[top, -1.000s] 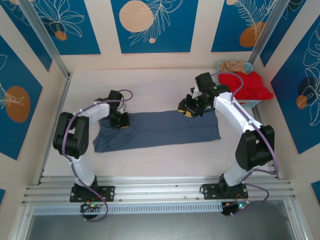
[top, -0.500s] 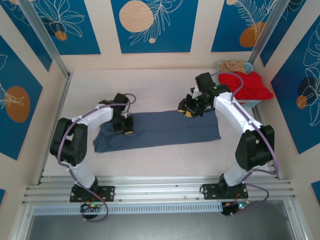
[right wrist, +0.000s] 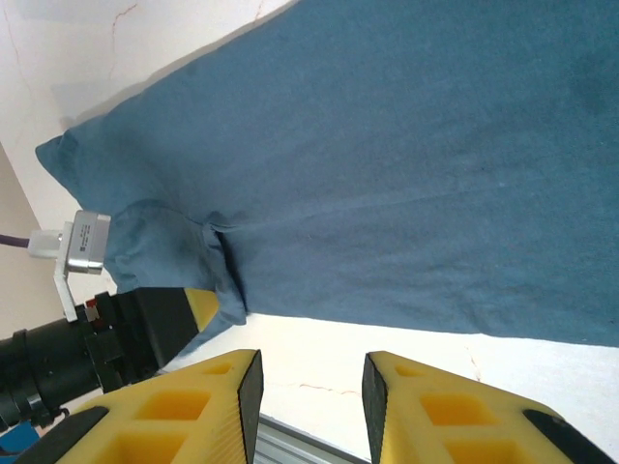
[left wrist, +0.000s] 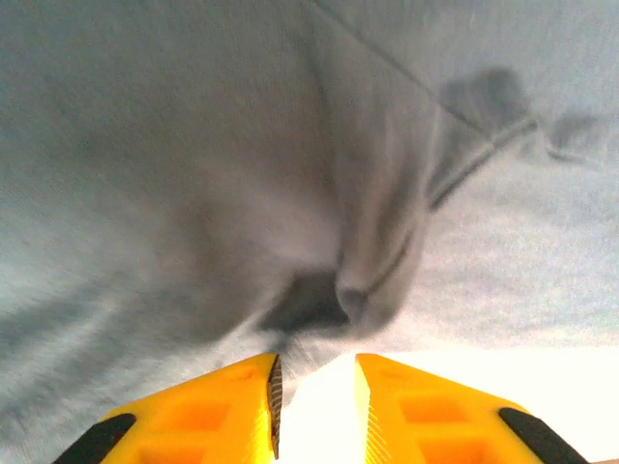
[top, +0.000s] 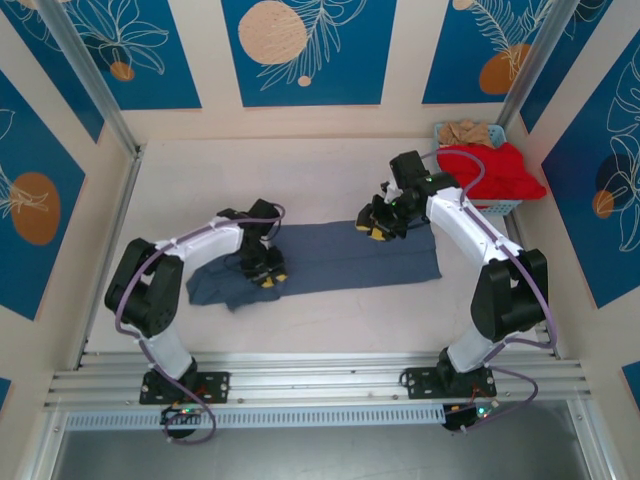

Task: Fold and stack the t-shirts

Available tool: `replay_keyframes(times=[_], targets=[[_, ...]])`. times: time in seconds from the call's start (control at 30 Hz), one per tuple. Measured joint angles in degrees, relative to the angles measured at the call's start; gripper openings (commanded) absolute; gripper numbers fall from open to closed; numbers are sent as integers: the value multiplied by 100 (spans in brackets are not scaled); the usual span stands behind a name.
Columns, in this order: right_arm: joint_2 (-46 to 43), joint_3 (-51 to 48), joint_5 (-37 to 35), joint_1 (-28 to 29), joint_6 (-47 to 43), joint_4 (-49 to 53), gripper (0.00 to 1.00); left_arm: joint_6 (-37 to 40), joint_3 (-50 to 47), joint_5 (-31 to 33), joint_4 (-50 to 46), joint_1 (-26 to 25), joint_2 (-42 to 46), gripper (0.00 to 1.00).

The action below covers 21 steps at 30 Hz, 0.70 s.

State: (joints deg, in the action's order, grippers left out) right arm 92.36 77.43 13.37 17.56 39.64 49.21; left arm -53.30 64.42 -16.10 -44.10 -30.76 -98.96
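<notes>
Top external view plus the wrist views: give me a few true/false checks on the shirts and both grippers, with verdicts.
1. The slate-blue t-shirt lies on the table as a long strip. True.
2. The red t-shirt is spread flat beside the blue one. False: it is heaped on the basket at the far right corner.
3. The right gripper has its jaws apart with nothing between them. True.
4. The left gripper hangs over the basket. False: it is at the left end of the slate-blue t-shirt, near its front edge.
5. The right gripper is at the blue shirt's far edge. True.
</notes>
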Motion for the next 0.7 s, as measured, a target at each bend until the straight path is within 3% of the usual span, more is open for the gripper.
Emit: replay_keyframes(times=[0.23, 0.43, 0.5, 0.57, 0.7], targets=[[-52, -116, -2, -15, -2, 4, 35, -374, -63, -46, -190, -9, 264, 37], [-205, -278, 0, 94, 24, -109, 35, -79, -258, 398, -595, 800, 1084, 44], [-208, -332, -2, 240, 61, -166, 35, -20, -531, 413, -562, 1108, 1163, 41], [-205, -337, -2, 396, 98, -184, 35, -28, -726, 400, -444, 1211, 1088, 32], [-203, -337, 0, 601, 170, -247, 35, -48, -616, 341, -92, 925, 739, 23]])
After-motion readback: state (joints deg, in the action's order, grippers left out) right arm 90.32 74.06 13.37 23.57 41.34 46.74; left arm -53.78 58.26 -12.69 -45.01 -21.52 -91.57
